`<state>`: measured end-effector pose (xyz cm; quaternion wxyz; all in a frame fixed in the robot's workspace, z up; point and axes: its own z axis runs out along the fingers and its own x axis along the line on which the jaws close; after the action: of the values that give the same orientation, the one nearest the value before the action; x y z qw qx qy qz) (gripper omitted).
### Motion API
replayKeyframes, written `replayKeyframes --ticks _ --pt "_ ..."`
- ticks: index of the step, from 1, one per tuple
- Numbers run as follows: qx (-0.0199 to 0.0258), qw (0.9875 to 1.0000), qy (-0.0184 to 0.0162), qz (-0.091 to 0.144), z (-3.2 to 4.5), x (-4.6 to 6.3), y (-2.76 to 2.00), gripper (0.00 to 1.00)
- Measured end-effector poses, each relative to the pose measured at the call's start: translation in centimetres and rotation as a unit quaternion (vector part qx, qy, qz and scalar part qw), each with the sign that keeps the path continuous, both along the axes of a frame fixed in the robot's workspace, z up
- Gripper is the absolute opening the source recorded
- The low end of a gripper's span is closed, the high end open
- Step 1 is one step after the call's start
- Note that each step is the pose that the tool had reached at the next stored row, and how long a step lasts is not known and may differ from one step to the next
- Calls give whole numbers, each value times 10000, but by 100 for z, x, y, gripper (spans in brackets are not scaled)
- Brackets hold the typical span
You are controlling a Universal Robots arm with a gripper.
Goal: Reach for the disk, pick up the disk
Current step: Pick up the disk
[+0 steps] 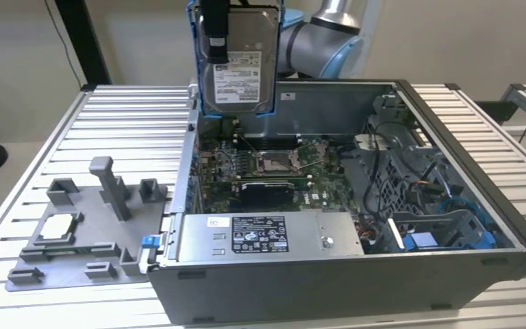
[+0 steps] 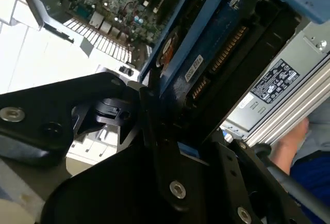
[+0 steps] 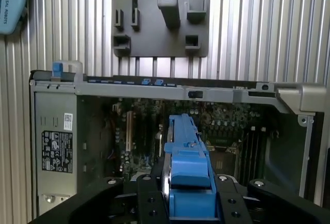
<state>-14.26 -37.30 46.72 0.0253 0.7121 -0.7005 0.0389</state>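
The disk (image 1: pixel 241 68), a silver-grey drive with a white label in a blue bracket, hangs upright in the air above the back wall of the open computer case (image 1: pixel 336 288). My gripper (image 1: pixel 217 48) is shut on it, with one black finger lying across its labelled face. In the first wrist view the blue bracket (image 3: pixel 187 162) stands edge-on between my black fingers (image 3: pixel 149 198), over the motherboard. The second wrist view looks at the disk's circuit-board side (image 2: pixel 206 74), clamped in the gripper (image 2: pixel 154 110).
Inside the case lie the motherboard (image 1: pixel 268 168), a long grey labelled box (image 1: pixel 263 236) and cables at the exterior view's right. A grey fixture plate (image 1: pixel 80 240) with upright posts and a white-topped chip (image 1: pixel 57 225) sits on the slatted table. A person's hand (image 2: pixel 289 141) is near the case.
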Motion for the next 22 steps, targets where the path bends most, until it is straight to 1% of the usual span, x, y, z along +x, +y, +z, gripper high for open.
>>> replayKeyframes --ticks 8,22 --pt "-29 10000 0 6 0 216 0 0" --pt "-29 10000 -1 71 0 594 -1 0"
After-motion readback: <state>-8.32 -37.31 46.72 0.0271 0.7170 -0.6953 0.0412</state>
